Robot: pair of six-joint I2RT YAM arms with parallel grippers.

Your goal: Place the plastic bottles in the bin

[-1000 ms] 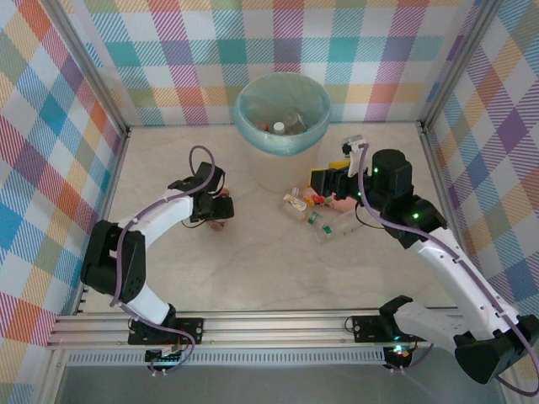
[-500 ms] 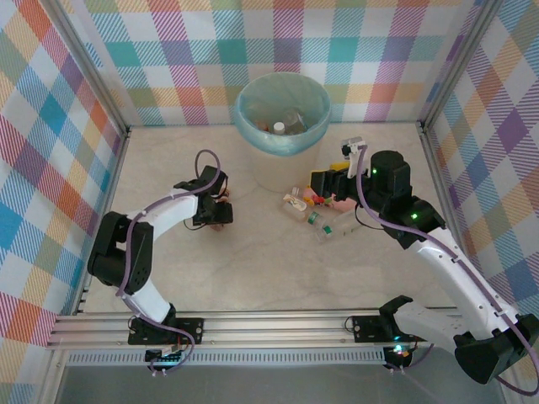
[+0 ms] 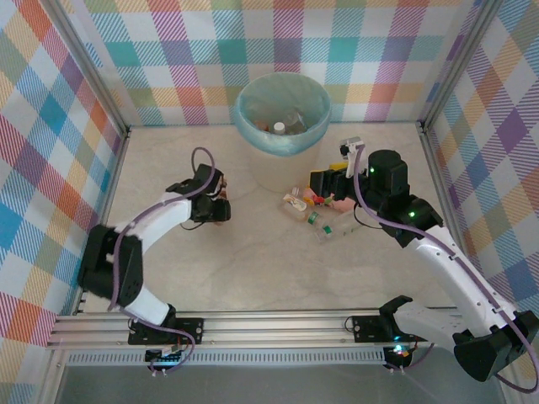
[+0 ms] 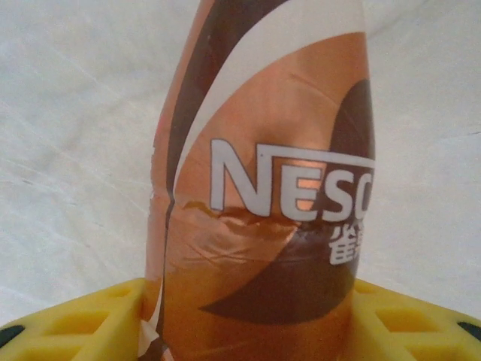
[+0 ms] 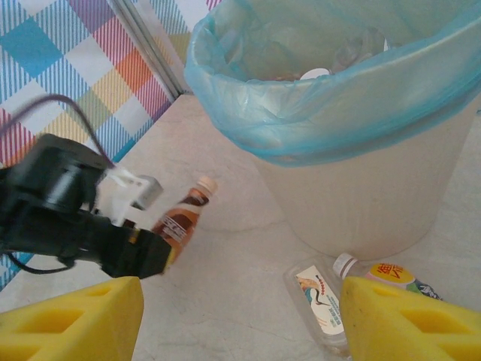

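— Brown and copper shrink-sleeve on that bottle (image 4: 263, 188): white capitals read "NESC", cut off at the bottle's curved edge, with Chinese characters beneath that I can't make out. Where is it?
— Lying on the table (image 3: 253, 269), left of the bin (image 3: 253, 126), well apart from the other bottles (image 3: 316, 210) heaped at the bin's right foot. The left end effector (image 4: 255, 316) has its yellow pads against both flanks of the lower body.
— Good spot?
— I think so. It looks light and thin-walled (the sleeve is creased at mid-height), so a hard squeeze would likely dent it, and the glossy film may slip. The broad lower body beats the tapering neck.
— And the right end effector (image 5: 240, 316)?
— Wide, nothing between its fingers, hovering over the heap. One clear bottle (image 5: 319, 301) below it carries a picture label, but the writing is too small to read.
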